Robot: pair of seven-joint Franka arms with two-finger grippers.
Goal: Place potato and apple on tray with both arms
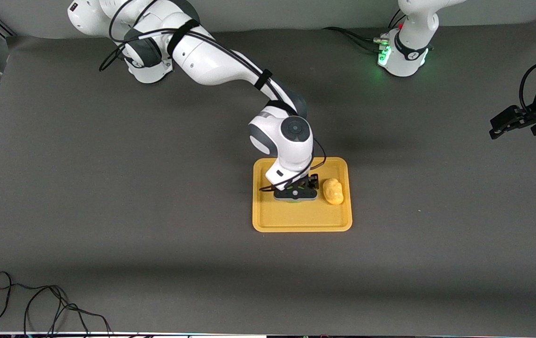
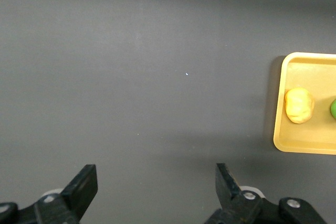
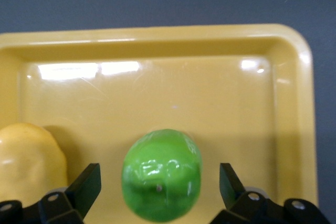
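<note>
The apple (image 3: 162,181) is hidden under the right gripper (image 1: 295,193) in the front view; only the right wrist view shows it clearly, resting on the tray (image 3: 273,108) between spread, released fingers (image 3: 232,184) that do not touch it. The potato (image 1: 333,191) is seen on the tray (image 1: 296,220) just beside the apple, toward the left arm's end. The right arm is stretched from its base down over the tray. The left gripper (image 1: 500,126) is held open above bare table at the left arm's end, where that arm waits.
</note>
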